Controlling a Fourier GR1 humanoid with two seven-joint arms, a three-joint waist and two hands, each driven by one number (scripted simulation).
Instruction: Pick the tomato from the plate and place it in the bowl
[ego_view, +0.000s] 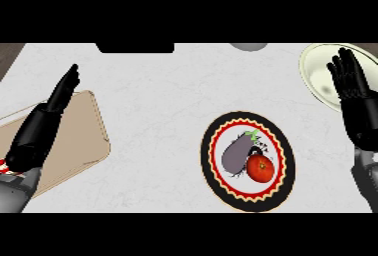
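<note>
No txt, labels, brands or nos. can be read anywhere. The plate rim carries only a red, cream & black zigzag pattern, w/ no letters on it.

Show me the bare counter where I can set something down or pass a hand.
Widest bare patch: between the cutting board and the plate. A second lies beyond the plate, left of the bowl. Crowded: the plate, filled by eggplant and tomato, and the bowl, with the right hand over it.

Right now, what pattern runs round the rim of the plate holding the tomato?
Head view: the plate has a black rim with a red-and-cream zigzag ring.
</note>
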